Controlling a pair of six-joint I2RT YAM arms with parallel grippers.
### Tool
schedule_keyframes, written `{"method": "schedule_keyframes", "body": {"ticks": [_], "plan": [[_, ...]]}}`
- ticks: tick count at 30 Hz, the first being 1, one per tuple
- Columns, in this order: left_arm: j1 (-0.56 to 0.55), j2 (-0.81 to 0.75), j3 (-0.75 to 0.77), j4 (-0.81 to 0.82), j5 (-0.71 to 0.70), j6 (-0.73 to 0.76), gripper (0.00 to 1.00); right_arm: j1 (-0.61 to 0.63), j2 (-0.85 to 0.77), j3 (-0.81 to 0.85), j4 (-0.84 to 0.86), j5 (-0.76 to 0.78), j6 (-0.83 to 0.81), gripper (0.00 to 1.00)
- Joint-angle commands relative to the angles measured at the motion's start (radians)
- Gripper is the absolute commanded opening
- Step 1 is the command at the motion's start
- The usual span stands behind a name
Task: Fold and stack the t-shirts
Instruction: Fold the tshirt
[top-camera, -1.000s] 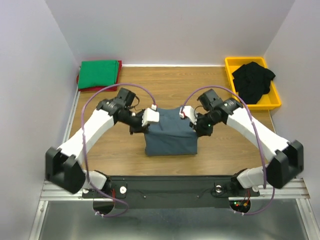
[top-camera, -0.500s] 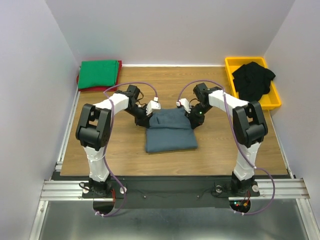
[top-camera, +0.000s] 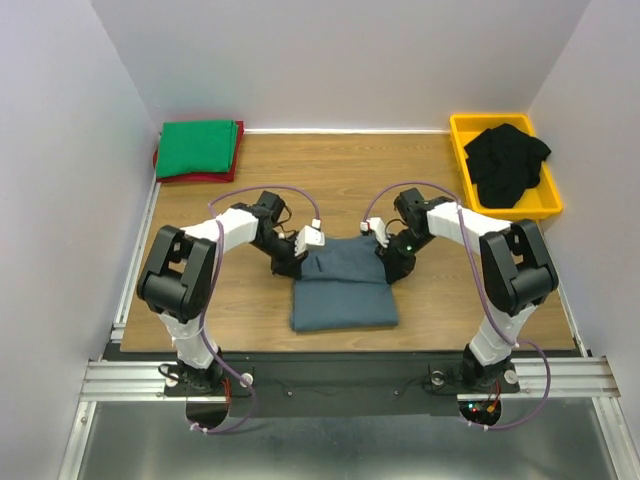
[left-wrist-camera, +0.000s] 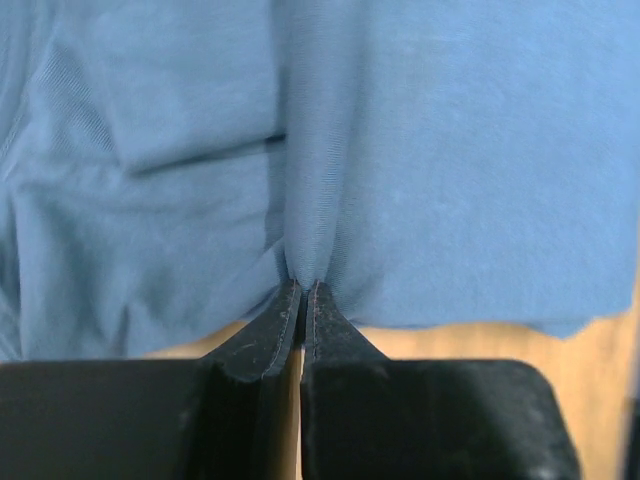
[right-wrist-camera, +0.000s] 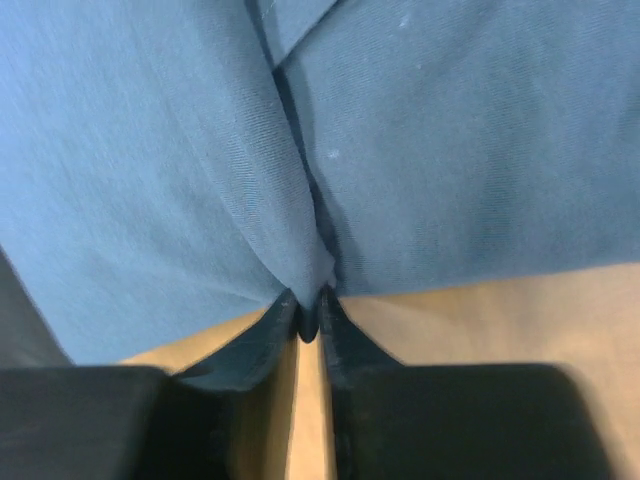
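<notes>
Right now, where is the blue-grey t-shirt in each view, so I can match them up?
Top external: the blue-grey t-shirt lies mid-picture, folded.
Left wrist: it fills the upper frame, pinched by the left gripper.
Right wrist: it fills the upper frame, pinched by the right gripper.
Shared landmark: the wooden table along the shirt's edge.

A robotics lab test cell is shown. A wooden tabletop (top-camera: 340, 175) is enclosed on its far, left and right sides by plain white panels (top-camera: 340, 60). A left arm (top-camera: 232, 226) and a right arm (top-camera: 455, 222), strung with purple cables (top-camera: 300, 194), are bolted to an aluminium rail (top-camera: 120, 378) along the tabletop's near edge. A yellow plastic bin (top-camera: 459, 150) is set at the tabletop's far right corner.
</notes>
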Motion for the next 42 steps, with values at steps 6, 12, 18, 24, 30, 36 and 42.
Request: {"method": "schedule_keyframes", "body": {"ticks": [6,12,18,24,30,36,42], "plan": [[0.001,-0.318,-0.029,-0.043,-0.013,-0.02,0.41,-0.034,-0.21,0.104,-0.026,0.016,0.14,0.63],[-0.072,-0.382,0.027,0.074,-0.011,-0.075,0.53,-0.039,-0.025,0.345,-0.028,-0.079,0.22,0.59],[-0.203,-0.258,0.068,0.18,-0.062,-0.175,0.53,-0.031,0.221,0.566,0.007,-0.231,0.356,0.5],[-0.263,-0.152,0.066,0.238,-0.071,-0.21,0.53,-0.002,0.335,0.603,0.104,-0.219,0.442,0.53],[-0.304,-0.072,0.057,0.287,-0.077,-0.238,0.51,0.003,0.413,0.583,0.182,-0.213,0.49,0.53],[-0.327,-0.018,0.049,0.321,-0.1,-0.241,0.48,0.01,0.464,0.585,0.198,-0.25,0.502,0.53],[-0.335,0.017,0.071,0.312,-0.114,-0.24,0.33,0.024,0.516,0.551,0.21,-0.302,0.517,0.47]]}}
